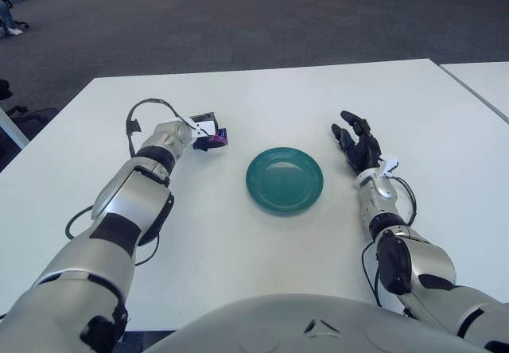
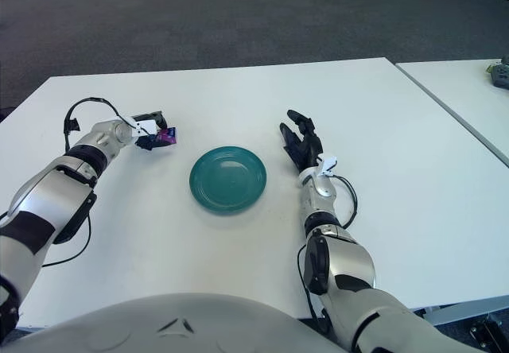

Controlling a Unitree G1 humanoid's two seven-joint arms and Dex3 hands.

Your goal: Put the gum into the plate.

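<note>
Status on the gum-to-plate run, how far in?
Early. Done: the left hand has reached the gum and seems to have its fingers closed on it, left of the plate. In hand: the grasp. Left: carrying it over and dropping it in; the plate holds nothing. The right hand shows open, right of the plate.

Plate [image 1: 284,180] is showing up plain teal, no pattern. Gum [image 1: 219,136] is looking purple with a dark edge. Table [image 1: 262,98] is looking plain white, both hands [image 1: 204,136] [image 1: 357,144] black-fingered, arms [image 1: 131,202] silver with black patches, floor [image 1: 199,19] dark grey.
</note>
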